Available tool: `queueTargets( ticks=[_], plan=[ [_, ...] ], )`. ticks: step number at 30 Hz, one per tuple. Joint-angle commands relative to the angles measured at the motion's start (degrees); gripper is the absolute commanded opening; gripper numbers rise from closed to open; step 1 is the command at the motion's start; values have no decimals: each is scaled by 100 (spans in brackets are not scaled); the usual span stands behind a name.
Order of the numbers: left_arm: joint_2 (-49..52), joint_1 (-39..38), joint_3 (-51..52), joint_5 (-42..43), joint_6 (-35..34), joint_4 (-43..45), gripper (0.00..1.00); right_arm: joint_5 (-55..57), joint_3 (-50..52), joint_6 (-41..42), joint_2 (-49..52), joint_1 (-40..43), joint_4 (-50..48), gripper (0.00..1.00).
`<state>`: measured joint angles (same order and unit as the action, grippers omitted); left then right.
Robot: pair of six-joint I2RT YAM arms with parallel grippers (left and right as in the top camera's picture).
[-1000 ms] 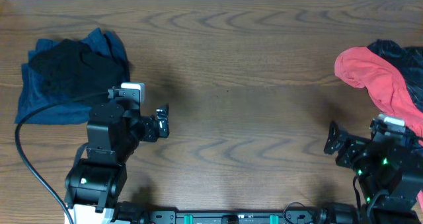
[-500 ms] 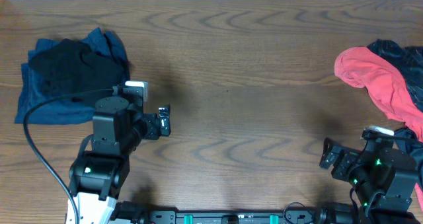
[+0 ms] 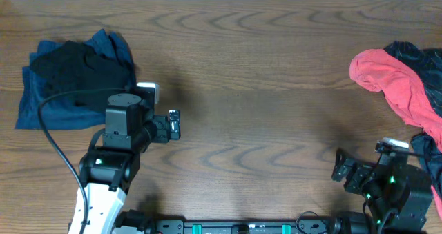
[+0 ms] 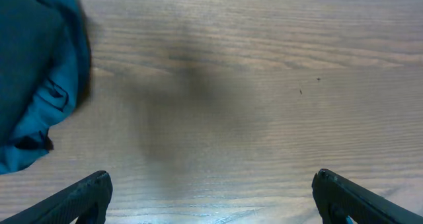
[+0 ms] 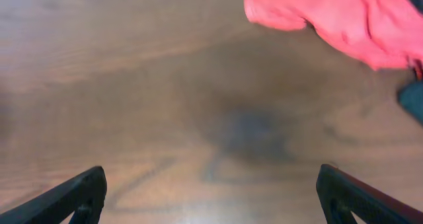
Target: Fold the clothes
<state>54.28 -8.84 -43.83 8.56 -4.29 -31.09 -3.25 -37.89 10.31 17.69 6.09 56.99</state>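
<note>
A pile of blue cloth (image 3: 59, 89) with a black garment (image 3: 79, 72) on top lies at the far left; its blue edge shows in the left wrist view (image 4: 43, 85). A red garment (image 3: 394, 79) over dark clothes (image 3: 418, 58) lies at the far right, and also shows in the right wrist view (image 5: 337, 19). My left gripper (image 3: 174, 123) is open and empty over bare wood, just right of the blue pile (image 4: 210, 197). My right gripper (image 3: 340, 165) is open and empty near the front edge, below the red garment (image 5: 211, 197).
The wooden table (image 3: 248, 89) runs between the two piles. A black cable (image 3: 52, 144) loops by the left arm. The arm bases stand along the front edge.
My left arm has lowered slightly. My right arm has drawn back toward the front edge, away from the red garment. Both grippers stay open.
</note>
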Motion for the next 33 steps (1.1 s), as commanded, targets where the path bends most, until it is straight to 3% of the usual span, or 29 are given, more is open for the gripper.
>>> queueTargets(
  ticks=[1,12,20,33],
  plan=[
    [133,9,26,-70,-28,-11,98,-208,474,-549,-455,-232,-542,99],
    [492,9,26,-70,-28,-11,98,-387,2594,-933,-1742,-859,-3591,99],
    [584,9,26,-70,-28,-11,98,-387,3733,-1397,-1742,-916,-5906,99],
    [584,11,26,-70,-28,-11,98,-382,3757,-1593,-1722,-914,-5337,99]
  ],
)
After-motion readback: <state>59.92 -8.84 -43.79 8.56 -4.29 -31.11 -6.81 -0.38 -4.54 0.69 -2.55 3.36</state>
